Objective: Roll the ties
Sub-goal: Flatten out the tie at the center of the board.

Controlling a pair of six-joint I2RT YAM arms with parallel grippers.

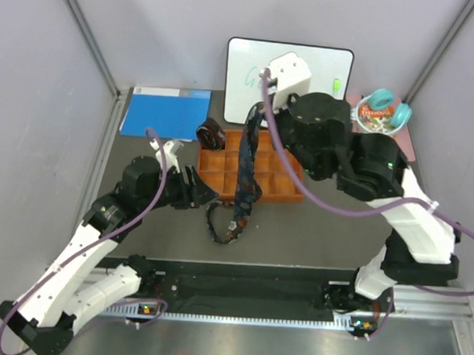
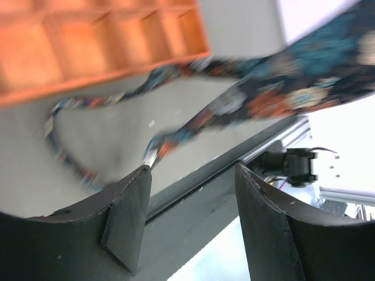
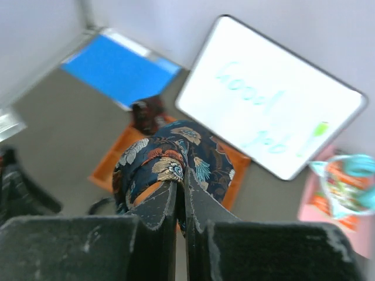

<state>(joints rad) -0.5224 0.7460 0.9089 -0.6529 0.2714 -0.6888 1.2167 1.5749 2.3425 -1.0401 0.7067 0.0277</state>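
Note:
The navy floral tie hangs as a long strip from my right gripper, which is shut on its wide end above the orange tray. Its narrow end lies looped on the table, also seen in the left wrist view. The brown-maroon tie is a small coil at the tray's back left corner, also in the right wrist view. My left gripper is open and empty, left of the loop, jaws apart.
A whiteboard leans at the back. A blue folder lies at back left. A bowl with a teal ring sits at back right. A black rail runs along the near table edge.

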